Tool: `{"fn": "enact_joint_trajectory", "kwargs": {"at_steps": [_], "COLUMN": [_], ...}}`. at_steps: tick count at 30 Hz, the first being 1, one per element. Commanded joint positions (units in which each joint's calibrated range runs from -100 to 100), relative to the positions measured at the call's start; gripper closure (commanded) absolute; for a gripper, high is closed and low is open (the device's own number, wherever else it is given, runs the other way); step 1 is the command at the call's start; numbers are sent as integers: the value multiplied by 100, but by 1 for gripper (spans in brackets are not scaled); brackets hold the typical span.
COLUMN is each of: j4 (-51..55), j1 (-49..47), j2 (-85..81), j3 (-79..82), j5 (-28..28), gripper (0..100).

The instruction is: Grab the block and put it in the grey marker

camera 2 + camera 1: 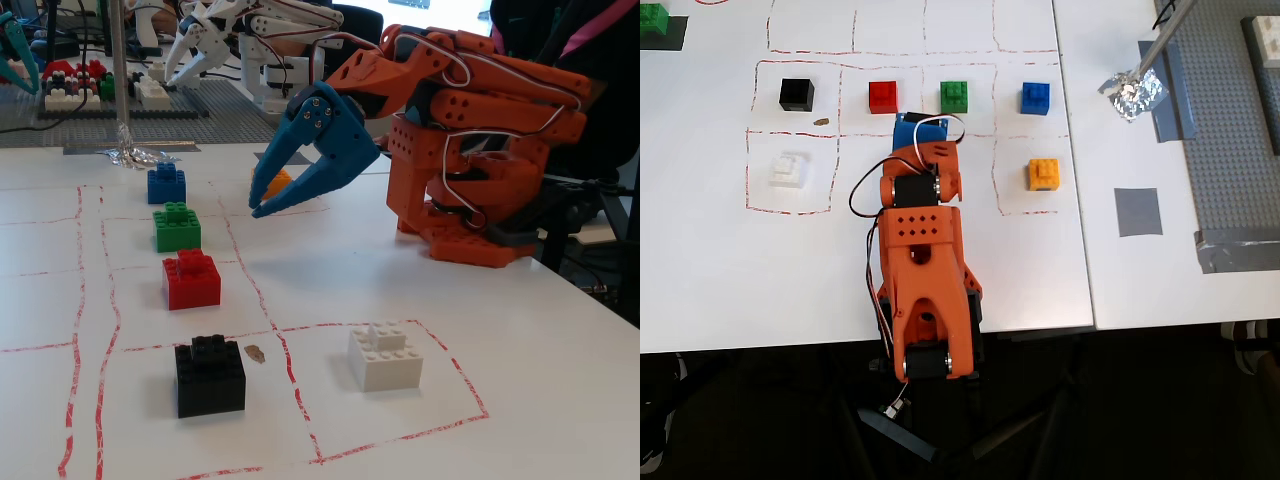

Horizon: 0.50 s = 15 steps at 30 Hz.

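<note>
The orange-yellow block (1044, 173) sits alone in a red-outlined cell on the white table, to the right of the arm in the overhead view. In the fixed view only a sliver of it (281, 180) shows behind the blue fingers. The grey marker (1138, 211), a flat dark-grey square, lies further right on the adjoining table; it shows just behind the block in the fixed view. My gripper (912, 122) (254, 206) is reached forward from the arm's base, hangs above the table, and is empty with its fingertips together. It is well left of the block in the overhead view.
A row of black (797, 94), red (883, 97), green (956, 96) and blue (1037, 98) bricks lies beyond the gripper, and a white brick (790, 168) to its left. A foil lump (1132, 92), a grey tape strip (1173, 95) and the grey baseplate (1240, 130) lie at the right.
</note>
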Motion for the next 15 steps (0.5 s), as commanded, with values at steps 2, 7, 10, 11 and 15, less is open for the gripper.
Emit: {"fn": "enact_joint_trajectory", "kwargs": {"at_steps": [2,7,10,11,15], "j4": [6,6,6,6,6], "j1": [-26,-26,-35,-61,-291], "j2": [-86,-86,-86,-86,-86], "j3": [81,81,81,81,81], "j5": [-39,-39,-15,10,73], "gripper": [100,100,100,100,100]}}
